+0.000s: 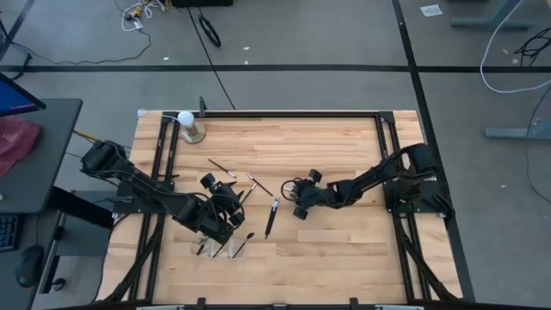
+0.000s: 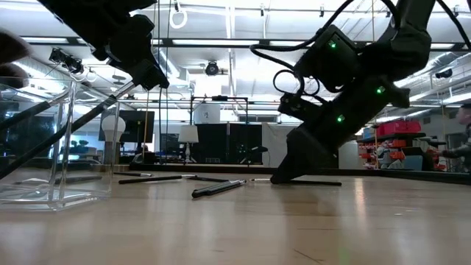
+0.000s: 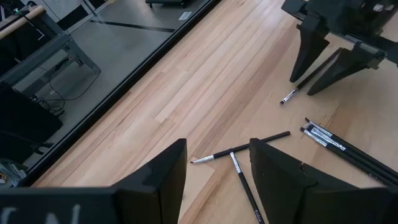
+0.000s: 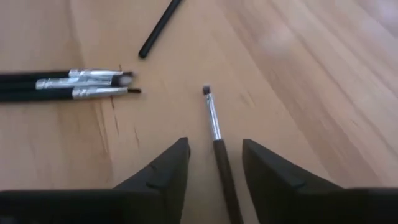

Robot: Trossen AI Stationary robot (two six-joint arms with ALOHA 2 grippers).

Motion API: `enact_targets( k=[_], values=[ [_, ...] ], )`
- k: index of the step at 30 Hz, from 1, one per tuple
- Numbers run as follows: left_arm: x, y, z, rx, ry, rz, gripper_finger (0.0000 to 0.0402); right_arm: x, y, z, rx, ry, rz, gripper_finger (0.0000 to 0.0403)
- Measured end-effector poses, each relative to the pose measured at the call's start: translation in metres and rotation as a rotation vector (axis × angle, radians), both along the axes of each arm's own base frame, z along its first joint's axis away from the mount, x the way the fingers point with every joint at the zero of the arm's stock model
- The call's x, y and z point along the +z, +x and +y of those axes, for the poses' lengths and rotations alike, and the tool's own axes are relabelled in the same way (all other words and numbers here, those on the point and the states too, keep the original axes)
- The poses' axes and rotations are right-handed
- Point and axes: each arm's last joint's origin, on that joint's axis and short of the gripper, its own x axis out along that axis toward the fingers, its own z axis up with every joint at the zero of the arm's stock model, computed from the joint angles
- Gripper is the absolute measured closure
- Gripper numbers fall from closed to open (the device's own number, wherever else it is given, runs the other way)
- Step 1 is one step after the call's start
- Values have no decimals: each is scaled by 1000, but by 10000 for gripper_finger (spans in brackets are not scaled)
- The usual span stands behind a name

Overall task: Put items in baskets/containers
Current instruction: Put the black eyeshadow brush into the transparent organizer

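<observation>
- Now, at centre frame in the high view, we see the right gripper (image 1: 299,200) lowered to the desk (image 1: 344,250), its fingers (image 4: 163,177) parted and straddling a single brush (image 4: 219,149) that lies between them; they have not closed on it.
- Just left of centre, the left gripper (image 1: 222,217) hovers over the clear organizer (image 2: 44,147), fingers apart; the wrist view shows nothing between them.
- Loose brushes stay scattered mid-desk: a bundle of three (image 4: 68,84) lies near the straddled brush, and a crossed pair (image 3: 239,158) lies beyond the left fingers.
- We judge the thin handle risky: fingers closing off-centre could roll it aside or pinch it crooked.
- We also fear the nearly see-through organizer may be nudged or tipped by a slanted brush, since both arms work close together.
- At upper left, the white ball on a stand (image 1: 187,123) stays clear.
</observation>
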Motion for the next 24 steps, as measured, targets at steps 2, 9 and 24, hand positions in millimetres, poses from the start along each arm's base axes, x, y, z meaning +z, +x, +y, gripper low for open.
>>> enact_targets(
  k=[2,9,24],
  values=[
    [0,0,0,0,0,0,225,0,-2,-1,27,-3,27,227],
    [0,0,0,0,1,1,225,-14,-24,-5,63,5,-28,236],
    [0,0,0,0,5,1,225,-32,-40,-30,76,84,-168,302]
  ],
)
